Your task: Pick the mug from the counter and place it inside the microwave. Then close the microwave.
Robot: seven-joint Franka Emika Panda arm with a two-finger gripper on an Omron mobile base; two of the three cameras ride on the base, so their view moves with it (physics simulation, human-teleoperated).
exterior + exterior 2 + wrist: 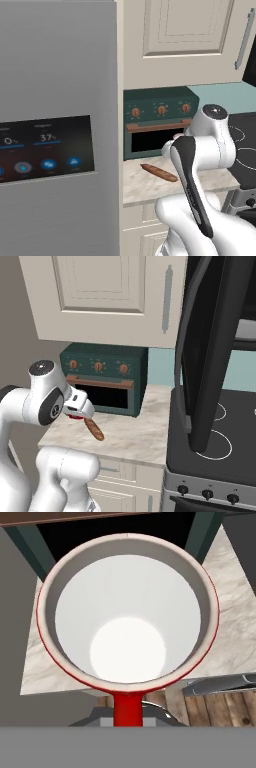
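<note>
The mug (128, 619) sits pinched in the pincer (76, 415), its white inside open to the hand camera and the marbled surface (135, 436) below — apparently lifted clear, so the carry is in hand. Just beside the pincer lies the bread (94, 429). Next comes a swing up and right to the microwave (210, 351) — its door hangs open.

You see the gripper (80, 412) low over the counter (135, 438), closed on the mug (76, 417). The bread (94, 429) lies just beside it. The toaster oven (105, 383) stands behind it, the open microwave (210, 351) door well to its right.
</note>
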